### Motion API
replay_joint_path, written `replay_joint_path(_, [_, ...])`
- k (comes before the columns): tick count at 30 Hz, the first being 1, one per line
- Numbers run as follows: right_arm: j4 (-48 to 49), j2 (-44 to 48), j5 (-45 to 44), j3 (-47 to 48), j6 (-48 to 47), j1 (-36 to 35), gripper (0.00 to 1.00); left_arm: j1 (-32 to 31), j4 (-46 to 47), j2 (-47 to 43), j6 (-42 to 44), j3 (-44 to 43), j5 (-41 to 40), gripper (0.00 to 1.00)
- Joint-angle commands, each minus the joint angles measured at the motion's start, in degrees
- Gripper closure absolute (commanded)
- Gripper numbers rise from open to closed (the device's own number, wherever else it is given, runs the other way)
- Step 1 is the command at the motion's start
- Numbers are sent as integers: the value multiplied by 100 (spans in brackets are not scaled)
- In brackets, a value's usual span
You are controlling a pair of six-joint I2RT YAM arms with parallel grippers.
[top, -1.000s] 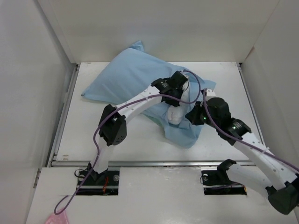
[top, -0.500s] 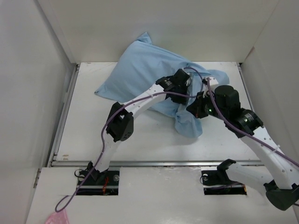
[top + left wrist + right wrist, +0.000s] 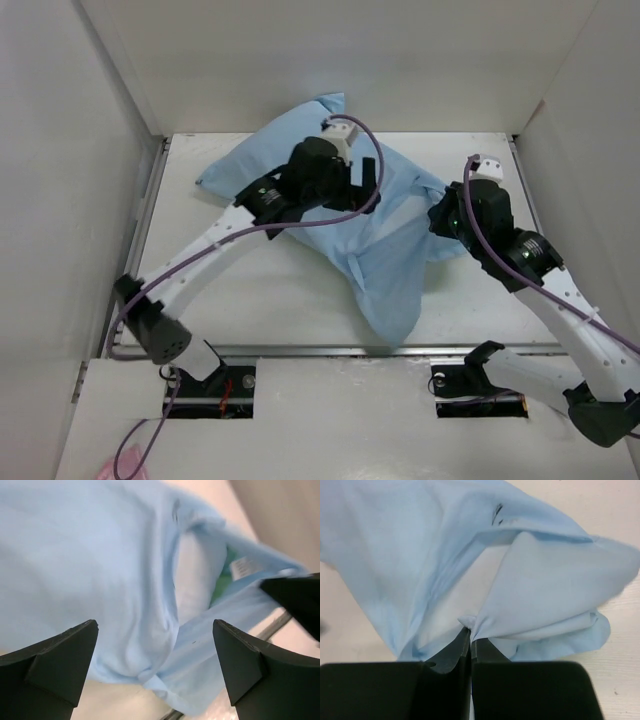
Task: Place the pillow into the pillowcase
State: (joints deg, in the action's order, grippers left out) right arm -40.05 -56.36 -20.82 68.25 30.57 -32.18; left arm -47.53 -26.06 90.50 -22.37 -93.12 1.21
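White table (image 3: 250, 290) is boxed in by white walls (image 3: 300, 60). Pillowcase (image 3: 385, 270) is spread pale-blue side up across the far middle, bulged at the far left, with a loose flap pointed toward the near edge. Pillow (image 3: 197, 575) is seen only as a pale patch inside the mouth, beside the teal lining (image 3: 220, 580). Left gripper (image 3: 155, 625) is held over the bulge, jaws wide apart, nothing gripped. Right gripper (image 3: 470, 632) is clamped on a bunched fold at the pillowcase's right edge.

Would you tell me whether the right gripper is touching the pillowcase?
Touching. The right wrist view shows the right gripper pinching a fold of the pillowcase.
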Motion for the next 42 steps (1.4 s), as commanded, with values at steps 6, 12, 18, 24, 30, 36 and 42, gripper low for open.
replay_joint_path(6, [744, -735, -556, 180, -60, 90, 100, 208, -214, -622, 163, -92, -1053, 0])
replay_joint_path(12, [543, -1535, -301, 337, -112, 546, 30, 209, -197, -410, 311, 381, -579, 0])
replay_joint_path(18, [130, -845, 69, 663, -498, 599, 10, -423, -136, -418, 619, 1242, -298, 0])
replay_joint_path(24, [-204, -551, -309, 1041, -815, 599, 5, -836, 390, -691, 708, 2218, 677, 0])
replay_joint_path(30, [-310, -1622, 68, 1498, -1509, 599, 5, -890, -13, -121, 611, 1939, -453, 12])
replay_joint_path(36, [-257, -2335, 386, 1578, -2115, 599, 7, -820, -214, -120, 410, 1877, -1218, 94])
replay_joint_path(42, [-152, -2099, 35, 1200, -2336, 599, 7, -547, -452, -436, -222, 2315, -1870, 100])
